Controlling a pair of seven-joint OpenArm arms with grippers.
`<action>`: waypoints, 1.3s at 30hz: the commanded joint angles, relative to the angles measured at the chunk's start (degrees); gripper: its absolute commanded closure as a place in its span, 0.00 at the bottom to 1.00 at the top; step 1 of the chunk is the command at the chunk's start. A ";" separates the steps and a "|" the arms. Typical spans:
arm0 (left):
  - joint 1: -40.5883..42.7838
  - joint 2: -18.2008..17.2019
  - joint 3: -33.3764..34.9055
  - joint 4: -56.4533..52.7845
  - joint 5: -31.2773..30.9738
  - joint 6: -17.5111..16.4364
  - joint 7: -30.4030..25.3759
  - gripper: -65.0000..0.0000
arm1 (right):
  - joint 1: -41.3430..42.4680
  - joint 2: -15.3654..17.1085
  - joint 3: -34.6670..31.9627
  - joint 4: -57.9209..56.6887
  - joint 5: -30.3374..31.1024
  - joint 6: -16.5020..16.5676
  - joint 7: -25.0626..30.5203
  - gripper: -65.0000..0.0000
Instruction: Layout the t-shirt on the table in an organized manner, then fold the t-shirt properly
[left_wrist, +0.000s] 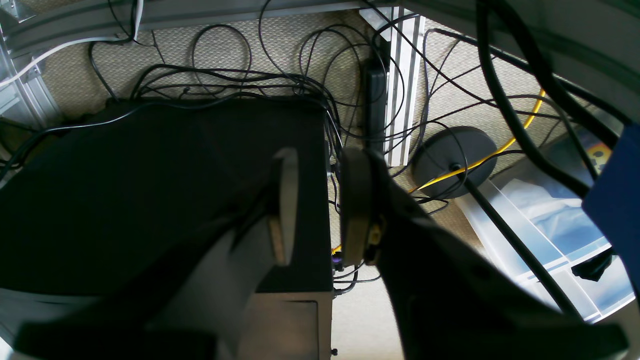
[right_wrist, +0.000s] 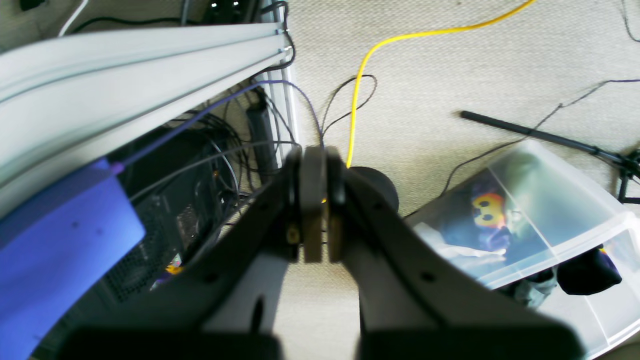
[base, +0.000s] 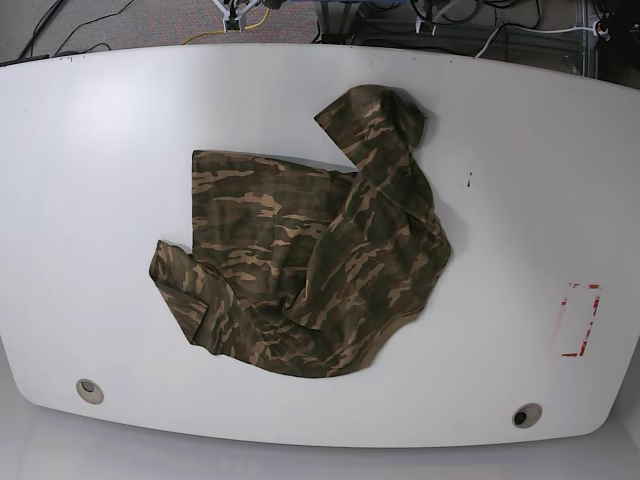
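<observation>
White surface (base: 90, 150), t-shirt (base: 300, 265) crumpled near its middle.
Nothing has been laid out or folded yet; both steps are judged left. The left claw (left_wrist: 320, 200) is seen slightly apart and empty, the right claw (right_wrist: 315, 200) pressed together, both off the surface.

camo t-shirt (base: 310, 265) crumpled, mid white table (base: 90, 150)

Beige carpet floor (right_wrist: 450, 65) w/ tangled black cables (left_wrist: 240, 75), maybe plastic bin (right_wrist: 540, 220).
</observation>
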 joint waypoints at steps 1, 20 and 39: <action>0.58 0.44 -0.07 -0.47 0.41 0.12 0.08 0.79 | -0.88 0.49 0.12 1.13 -0.19 0.05 -0.29 0.99; 0.56 0.32 -0.03 -0.18 0.34 -0.02 -0.23 0.80 | -1.06 0.43 0.15 0.87 -0.05 0.10 -0.23 0.99; 1.04 0.36 -0.08 0.05 -0.06 0.13 -0.70 0.81 | -0.90 0.60 -0.02 1.90 -0.08 0.21 -0.78 0.99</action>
